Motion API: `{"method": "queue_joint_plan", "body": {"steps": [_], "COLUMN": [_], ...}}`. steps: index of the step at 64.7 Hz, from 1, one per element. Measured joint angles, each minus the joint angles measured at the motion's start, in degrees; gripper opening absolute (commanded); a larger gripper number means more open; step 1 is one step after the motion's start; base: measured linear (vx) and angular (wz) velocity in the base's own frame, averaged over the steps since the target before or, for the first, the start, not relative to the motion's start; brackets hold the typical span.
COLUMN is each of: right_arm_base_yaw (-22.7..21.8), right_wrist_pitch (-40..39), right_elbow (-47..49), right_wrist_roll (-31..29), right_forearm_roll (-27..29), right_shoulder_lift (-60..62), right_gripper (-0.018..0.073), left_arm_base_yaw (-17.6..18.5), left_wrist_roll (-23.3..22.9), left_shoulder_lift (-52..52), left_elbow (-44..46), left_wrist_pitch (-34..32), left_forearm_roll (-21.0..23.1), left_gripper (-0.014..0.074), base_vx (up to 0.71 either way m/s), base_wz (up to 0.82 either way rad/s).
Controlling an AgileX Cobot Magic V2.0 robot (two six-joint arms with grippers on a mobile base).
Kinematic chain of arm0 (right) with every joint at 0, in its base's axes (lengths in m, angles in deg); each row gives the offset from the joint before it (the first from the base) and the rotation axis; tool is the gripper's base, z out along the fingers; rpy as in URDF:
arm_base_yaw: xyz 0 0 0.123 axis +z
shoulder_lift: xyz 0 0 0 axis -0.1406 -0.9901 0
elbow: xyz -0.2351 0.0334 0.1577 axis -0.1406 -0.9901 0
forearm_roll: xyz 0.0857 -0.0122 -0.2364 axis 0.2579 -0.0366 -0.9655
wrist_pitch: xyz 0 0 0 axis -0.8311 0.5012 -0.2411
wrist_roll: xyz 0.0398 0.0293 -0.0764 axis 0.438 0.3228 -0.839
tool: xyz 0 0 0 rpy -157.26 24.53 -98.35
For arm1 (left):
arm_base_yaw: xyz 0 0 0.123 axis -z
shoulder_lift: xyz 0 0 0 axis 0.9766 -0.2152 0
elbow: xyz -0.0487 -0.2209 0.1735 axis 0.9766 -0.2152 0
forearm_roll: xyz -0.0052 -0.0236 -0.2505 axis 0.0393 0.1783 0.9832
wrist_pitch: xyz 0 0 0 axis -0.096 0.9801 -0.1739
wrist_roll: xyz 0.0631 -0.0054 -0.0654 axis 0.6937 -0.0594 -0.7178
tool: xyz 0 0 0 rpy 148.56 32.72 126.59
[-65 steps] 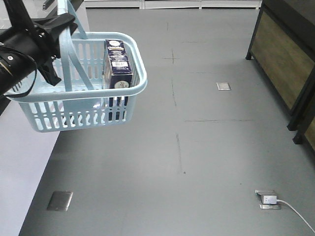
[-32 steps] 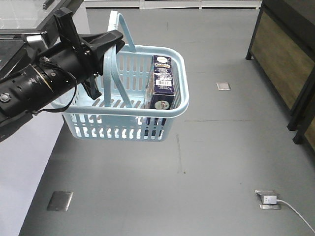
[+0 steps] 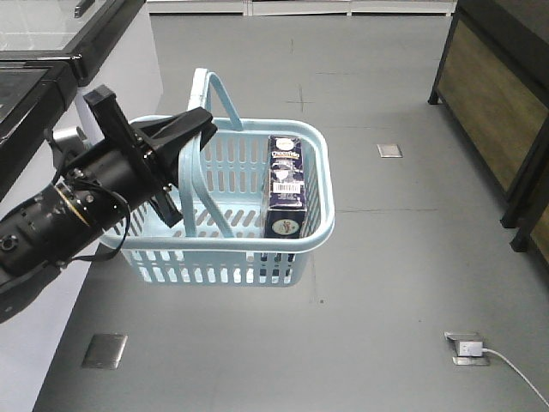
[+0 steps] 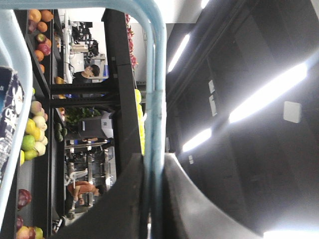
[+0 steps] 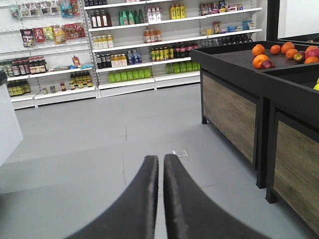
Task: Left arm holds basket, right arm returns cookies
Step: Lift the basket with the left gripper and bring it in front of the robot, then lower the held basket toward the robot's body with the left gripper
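While the basket (image 3: pixel 225 251) hangs above the grey floor (image 3: pixel 386 275), the left fingers (image 3: pixel 176 130) clamp one of its hoop handles (image 4: pixel 158 99). The cookies (image 3: pixel 285 182) stand upright inside, against the basket's right wall. The right fingers (image 5: pixel 142 199) are pressed together, holding nothing.

Grey floor (image 3: pixel 369 283): 3 metal plates (image 3: pixel 105 350), white plug (image 3: pixel 468 348), cable (image 3: pixel 515 373)

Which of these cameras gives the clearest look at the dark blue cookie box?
The front-facing view: the whole cookie box stands in the basket, label visible. The left wrist view catches only a sliver of it at the left edge; the right wrist view shows none.
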Motion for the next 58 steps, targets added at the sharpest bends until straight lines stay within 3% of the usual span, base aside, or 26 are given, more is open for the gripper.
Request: {"method": "queue_joint_plan", "body": {"steps": [35, 47, 58], "right_arm_base_yaw": [0.00, 0.00, 0.00], "right_wrist_pitch": [0.00, 0.00, 0.00], "right_elbow": [0.00, 0.00, 0.00], "right_wrist_roll": [0.00, 0.00, 0.00], "right_forearm_roll": [0.00, 0.00, 0.00], "right_shoulder_lift": [0.00, 0.00, 0.00], "right_gripper": [-0.0009, -0.0009, -0.0009], "left_arm_base_yaw": [0.81, 5.97, 11.66], "left_wrist_roll": [1.96, 5.21, 7.00], "left_shoulder_lift": [0.00, 0.00, 0.00], "left_elbow": [-13.75, -14.82, -14.82], "left_wrist_pitch": [-2.52, -2.43, -2.50], "left_forearm_roll": [1.37, 4.19, 11.23], "left_gripper": [-0.0003, -0.0003, -0.0003], "base_vx": [0.00, 0.00, 0.00], "base_wz": [0.00, 0.00, 0.00]}}
